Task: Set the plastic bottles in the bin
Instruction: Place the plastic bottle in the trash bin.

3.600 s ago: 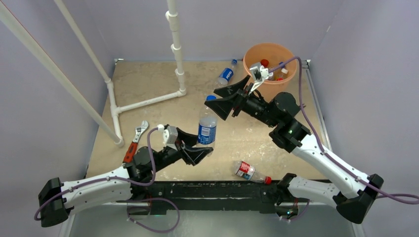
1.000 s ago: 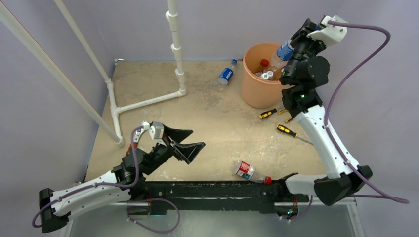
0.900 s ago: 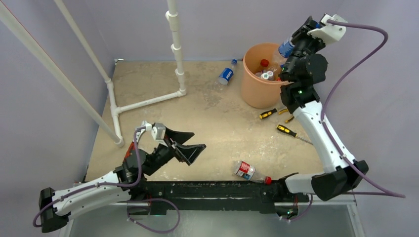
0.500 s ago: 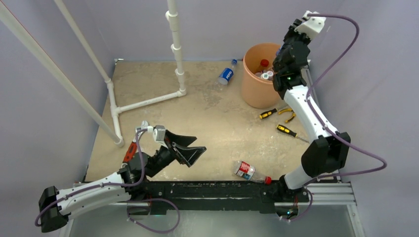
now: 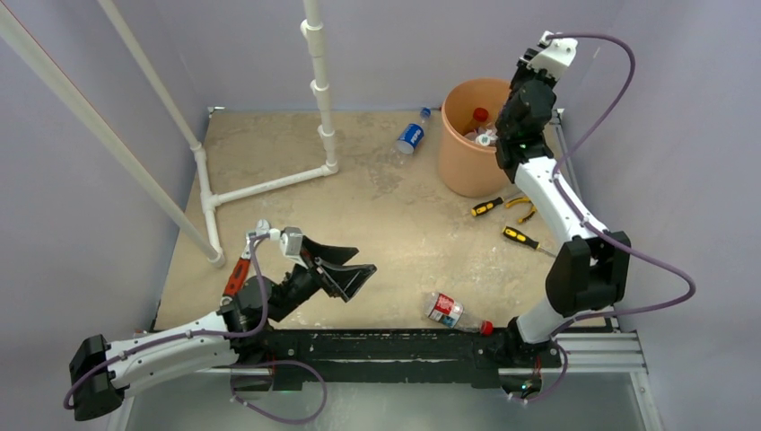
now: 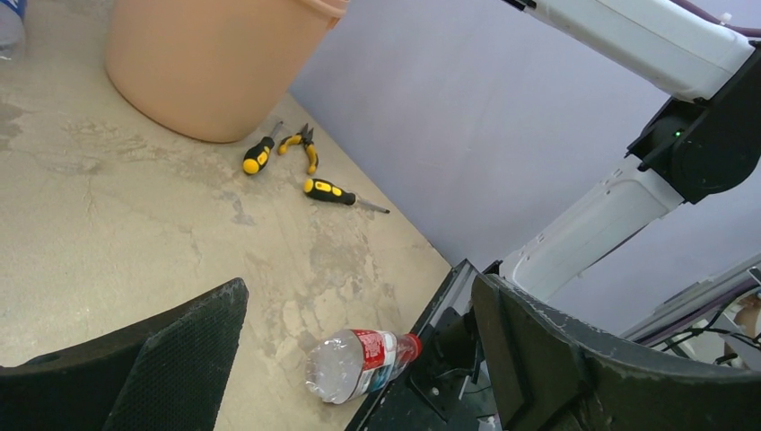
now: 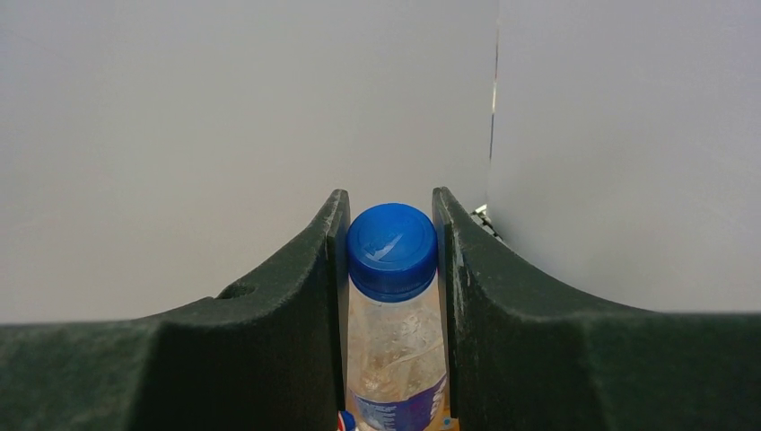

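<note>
One bin (image 5: 458, 171), two screwdrivers (image 5: 485, 207), one pliers (image 6: 310, 158), perhaps six bottles (image 5: 443, 309)

I see pale lilac walls (image 5: 431, 45) on three sides. The tabletop (image 5: 395, 215) is mottled beige and stained, and white pipes (image 5: 320, 90) stand at its back left under even light.

Top view: we look steeply down from above and behind the arm bases, far enough back to take in the whole surface (image 5: 404, 224).
Left wrist view: we sit low, facing out between the left jaws across the surface toward the bin (image 6: 215, 63) and the wall beyond.
Right wrist view: we look along the right jaws at bare wall, very close to the blue-capped bottle (image 7: 392, 305).
Shared: top and left wrist both show the bin, screwdrivers (image 6: 334, 191) and red-label bottle (image 6: 359, 359).
</note>
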You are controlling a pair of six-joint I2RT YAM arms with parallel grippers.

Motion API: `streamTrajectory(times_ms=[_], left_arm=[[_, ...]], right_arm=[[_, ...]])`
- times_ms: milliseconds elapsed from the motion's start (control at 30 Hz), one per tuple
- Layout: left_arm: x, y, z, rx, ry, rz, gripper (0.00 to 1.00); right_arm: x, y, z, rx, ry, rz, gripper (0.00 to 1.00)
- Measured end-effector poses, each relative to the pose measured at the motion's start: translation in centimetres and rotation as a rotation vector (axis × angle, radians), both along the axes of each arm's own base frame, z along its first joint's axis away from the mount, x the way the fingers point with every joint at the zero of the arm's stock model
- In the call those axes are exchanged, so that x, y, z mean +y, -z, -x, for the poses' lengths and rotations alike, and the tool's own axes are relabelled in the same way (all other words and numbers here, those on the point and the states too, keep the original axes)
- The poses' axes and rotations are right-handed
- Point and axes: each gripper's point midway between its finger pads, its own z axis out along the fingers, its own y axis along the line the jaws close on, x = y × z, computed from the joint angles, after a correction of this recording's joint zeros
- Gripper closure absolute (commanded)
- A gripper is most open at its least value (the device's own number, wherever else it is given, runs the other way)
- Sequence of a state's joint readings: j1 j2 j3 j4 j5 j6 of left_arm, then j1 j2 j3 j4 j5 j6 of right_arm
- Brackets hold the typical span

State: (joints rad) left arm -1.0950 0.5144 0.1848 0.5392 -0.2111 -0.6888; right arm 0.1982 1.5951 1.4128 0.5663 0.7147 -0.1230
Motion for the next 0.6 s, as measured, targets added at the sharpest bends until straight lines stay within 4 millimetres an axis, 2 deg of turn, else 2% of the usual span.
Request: streamTrajectory(times_ms=[200,333,467,533,600], left_arm=[[-0.2,0.2,-0.1,0.008,0.002,-0.002,0.05],[0.0,0.0,-0.1,0.004,-0.005,0.004,0.04],[0.4,-0.3,-0.5,-0.007,-0.037,-0.005,0.02],[0.6,-1.0,-0.9,-0.016,-0.062,-0.014,0.01],[0.9,-2.5,-1.4,-0.041,-0.094,-0.016,0.01]], right_arm=[[0.3,-0.3,0.7,-0.024,-0.041,-0.016,1.00],[0.5,-1.8,1.4,-0.068,-0.065,-0.042,1.00],[0.9,-6.9,3.4,-0.201,-0.124,-0.104,1.00],[1.3,-10.5,5.6,-0.287,-0.188,-0.132,1.00],[1.9,-13.9,8.4,-0.368,-0.266,-0.148,1.00]])
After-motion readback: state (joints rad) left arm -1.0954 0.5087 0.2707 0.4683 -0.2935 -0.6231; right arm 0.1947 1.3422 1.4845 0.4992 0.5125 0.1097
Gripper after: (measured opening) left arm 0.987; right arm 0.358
